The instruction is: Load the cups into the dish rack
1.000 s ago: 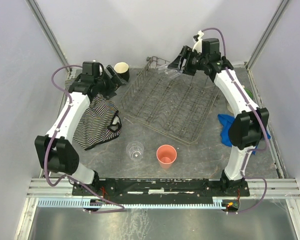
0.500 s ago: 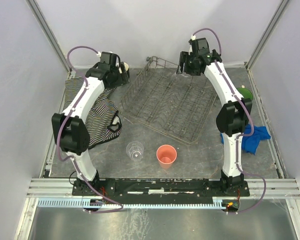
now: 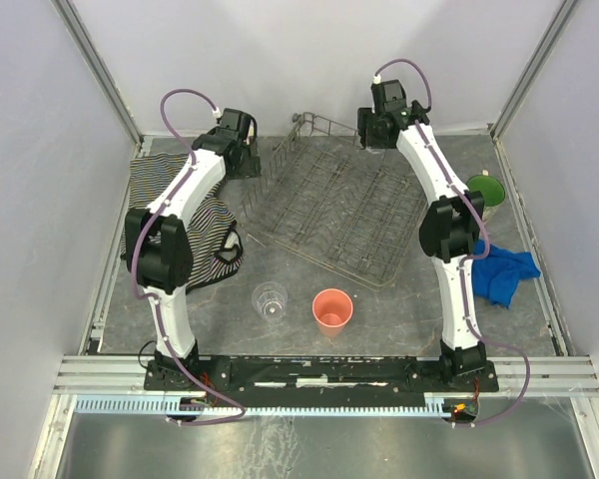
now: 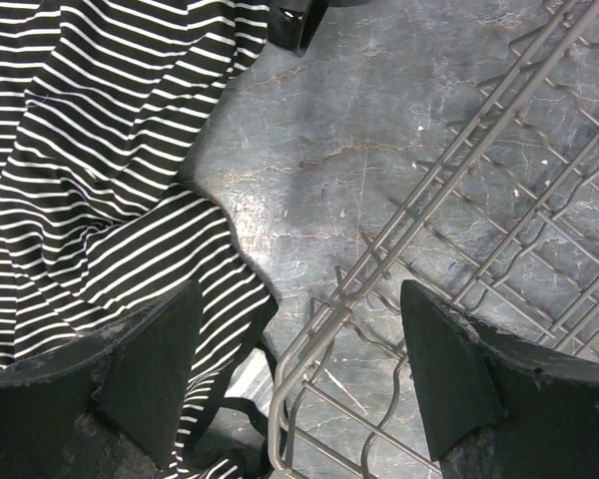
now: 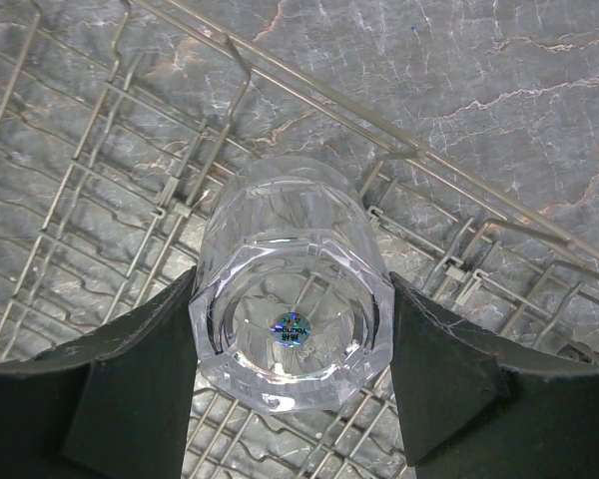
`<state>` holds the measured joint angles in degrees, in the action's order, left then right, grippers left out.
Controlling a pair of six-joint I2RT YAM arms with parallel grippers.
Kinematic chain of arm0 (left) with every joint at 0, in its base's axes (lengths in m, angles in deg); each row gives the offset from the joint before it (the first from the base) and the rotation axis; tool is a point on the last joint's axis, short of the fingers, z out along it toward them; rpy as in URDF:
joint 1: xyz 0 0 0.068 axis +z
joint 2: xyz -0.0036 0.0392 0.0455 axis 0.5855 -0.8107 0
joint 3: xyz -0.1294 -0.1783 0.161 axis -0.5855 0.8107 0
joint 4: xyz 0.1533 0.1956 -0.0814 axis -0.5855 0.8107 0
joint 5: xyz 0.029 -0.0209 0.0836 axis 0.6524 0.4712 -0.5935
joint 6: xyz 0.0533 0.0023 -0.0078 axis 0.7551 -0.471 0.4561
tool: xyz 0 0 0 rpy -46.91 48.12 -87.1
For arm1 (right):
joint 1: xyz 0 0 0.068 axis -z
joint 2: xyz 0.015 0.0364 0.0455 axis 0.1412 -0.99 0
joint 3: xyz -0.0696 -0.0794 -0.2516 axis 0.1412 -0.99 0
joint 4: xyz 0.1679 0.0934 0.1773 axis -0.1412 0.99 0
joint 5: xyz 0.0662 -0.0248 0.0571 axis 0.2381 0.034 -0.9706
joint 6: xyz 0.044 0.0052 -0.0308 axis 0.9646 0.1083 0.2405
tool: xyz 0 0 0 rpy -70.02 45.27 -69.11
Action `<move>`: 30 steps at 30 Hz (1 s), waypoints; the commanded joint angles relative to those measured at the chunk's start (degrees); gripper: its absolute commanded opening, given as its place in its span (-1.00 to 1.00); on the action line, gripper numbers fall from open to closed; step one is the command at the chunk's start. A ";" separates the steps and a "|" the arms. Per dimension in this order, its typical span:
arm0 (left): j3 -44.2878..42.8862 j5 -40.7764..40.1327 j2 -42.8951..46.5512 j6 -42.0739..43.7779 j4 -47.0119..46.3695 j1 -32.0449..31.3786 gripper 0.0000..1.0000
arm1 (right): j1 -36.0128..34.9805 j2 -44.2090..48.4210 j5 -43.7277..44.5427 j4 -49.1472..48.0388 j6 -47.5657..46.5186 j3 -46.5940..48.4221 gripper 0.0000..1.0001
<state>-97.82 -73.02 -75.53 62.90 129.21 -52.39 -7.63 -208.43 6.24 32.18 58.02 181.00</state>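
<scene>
Dish rack: a large grey wire rack with rows of tines and raised sides. It sits askew, reaching from the middle of the table to its far edge.
Right gripper: at the far edge, above the rack's far side, with its jaws clamped on either side of a glass.
Held glass: clear and faceted. Its thick base carries a small shiny sticker and faces the wrist camera. Rack wires show behind it, and whether it touches them cannot be told.
Left gripper: near the far left corner, with its jaws spread wide and nothing between them. The rack's left corner and a cloth lie below.
Salmon-pink tumbler: upright with its mouth up, by the middle of the near edge, outside the rack.
Second clear glass: upright, just left of the tumbler and not touching it.
Green-lined mug: at the right edge, outside the rack.
Striped cloth: black and white, crumpled along the left edge.
Blue cloth: crumpled by the right edge, nearer than the mug.
</scene>
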 commanded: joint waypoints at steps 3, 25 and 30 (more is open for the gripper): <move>-3.31 -1.92 0.83 2.79 -0.12 0.02 0.72 | -0.66 -1.83 3.20 -3.63 -1.56 4.21 -0.66; -0.59 -3.59 2.03 3.70 1.71 0.03 0.73 | -0.75 -8.82 2.91 -9.03 -0.64 5.44 -0.65; -1.01 -3.79 1.59 3.78 2.03 0.03 0.73 | -0.75 -9.88 2.92 -9.42 -1.30 5.98 -0.49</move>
<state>-98.39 -75.10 -75.53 64.59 131.11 -52.37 -8.18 -218.37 8.23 26.20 57.21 183.82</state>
